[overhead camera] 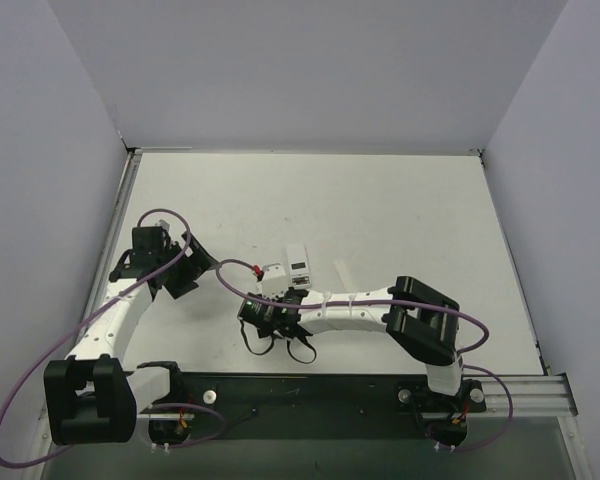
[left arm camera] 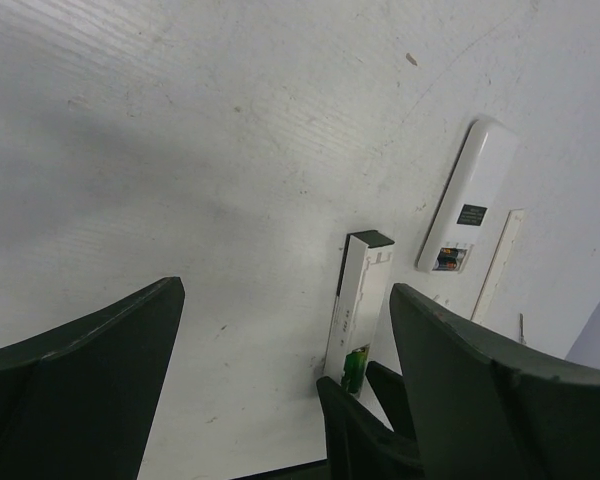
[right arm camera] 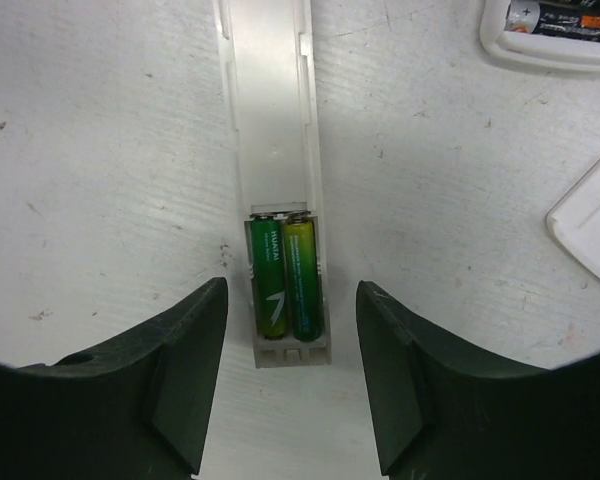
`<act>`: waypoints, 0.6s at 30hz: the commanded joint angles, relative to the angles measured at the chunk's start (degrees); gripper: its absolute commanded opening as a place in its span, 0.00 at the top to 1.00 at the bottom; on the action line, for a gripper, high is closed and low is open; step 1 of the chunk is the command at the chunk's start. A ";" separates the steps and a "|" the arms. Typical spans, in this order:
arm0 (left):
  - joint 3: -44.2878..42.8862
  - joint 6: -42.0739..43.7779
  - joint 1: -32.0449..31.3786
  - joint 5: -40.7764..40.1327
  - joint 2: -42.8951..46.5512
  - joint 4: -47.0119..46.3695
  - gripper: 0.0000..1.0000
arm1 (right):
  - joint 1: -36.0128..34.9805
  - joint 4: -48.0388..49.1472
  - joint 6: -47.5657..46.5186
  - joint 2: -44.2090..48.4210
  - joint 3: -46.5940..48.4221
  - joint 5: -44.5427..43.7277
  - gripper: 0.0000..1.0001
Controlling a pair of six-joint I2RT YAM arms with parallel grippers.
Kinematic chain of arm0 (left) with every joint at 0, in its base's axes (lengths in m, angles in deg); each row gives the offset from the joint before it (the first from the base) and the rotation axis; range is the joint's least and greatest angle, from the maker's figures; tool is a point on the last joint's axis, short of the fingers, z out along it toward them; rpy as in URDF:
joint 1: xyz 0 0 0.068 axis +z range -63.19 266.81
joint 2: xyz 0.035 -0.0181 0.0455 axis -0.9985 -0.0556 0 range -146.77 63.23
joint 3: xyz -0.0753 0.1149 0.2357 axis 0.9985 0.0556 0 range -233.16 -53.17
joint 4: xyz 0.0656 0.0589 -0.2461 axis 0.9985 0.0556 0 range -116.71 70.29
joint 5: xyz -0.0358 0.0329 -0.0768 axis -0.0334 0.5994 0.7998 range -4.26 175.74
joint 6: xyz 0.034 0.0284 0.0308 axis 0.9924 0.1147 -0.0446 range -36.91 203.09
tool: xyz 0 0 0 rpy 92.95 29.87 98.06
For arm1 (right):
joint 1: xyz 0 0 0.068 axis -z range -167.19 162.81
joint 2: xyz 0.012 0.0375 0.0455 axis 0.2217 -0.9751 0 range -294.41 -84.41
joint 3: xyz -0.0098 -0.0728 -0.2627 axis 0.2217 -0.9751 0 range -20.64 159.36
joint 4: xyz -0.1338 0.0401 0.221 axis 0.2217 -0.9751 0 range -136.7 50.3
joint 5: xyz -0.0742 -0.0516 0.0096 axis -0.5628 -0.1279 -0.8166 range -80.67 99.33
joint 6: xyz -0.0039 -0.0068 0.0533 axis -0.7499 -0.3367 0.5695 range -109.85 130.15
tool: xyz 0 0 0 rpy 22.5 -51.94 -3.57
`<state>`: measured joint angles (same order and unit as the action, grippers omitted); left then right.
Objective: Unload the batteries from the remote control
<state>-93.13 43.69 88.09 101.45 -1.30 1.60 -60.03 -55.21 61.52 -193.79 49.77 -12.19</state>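
A slim white remote [right arm camera: 270,130] lies face down with its compartment open, and two green batteries [right arm camera: 288,280] sit side by side in it. My right gripper [right arm camera: 292,305] is open, a finger on either side of that end and not touching it. It hovers over the remote [overhead camera: 273,280] in the top view. A second, wider remote [right arm camera: 550,35] at the upper right holds a dark battery [right arm camera: 570,18]. My left gripper [left arm camera: 280,340] is open and empty, well left of the remotes [overhead camera: 185,268]. It sees the slim remote [left arm camera: 360,290] and one green battery [left arm camera: 355,366].
A flat white cover piece [right arm camera: 588,220] lies right of the slim remote, and a separate thin strip [left arm camera: 498,265] shows in the left wrist view. The wider remote [left arm camera: 472,195] lies beside it. Grey walls enclose the white table [overhead camera: 380,210].
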 commanded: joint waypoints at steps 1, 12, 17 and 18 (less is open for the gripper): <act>0.33 0.55 0.30 2.66 0.20 -3.44 0.05 | -0.02 -1.98 0.31 4.96 1.84 1.21 0.49; 0.85 0.73 0.39 4.07 1.51 -4.32 0.05 | 16.04 -12.85 -14.61 22.19 -7.12 4.55 0.47; 2.79 -0.68 0.48 6.44 1.78 -7.04 0.06 | 27.37 -19.99 -29.89 27.20 -6.52 4.02 0.47; 2.87 -0.68 0.48 6.71 1.69 -7.31 0.07 | 28.96 -22.09 -35.50 27.12 -6.08 5.51 0.47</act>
<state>-90.97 43.61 88.11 105.34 -0.58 -1.59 -36.67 -66.27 43.78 -169.18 43.74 -7.73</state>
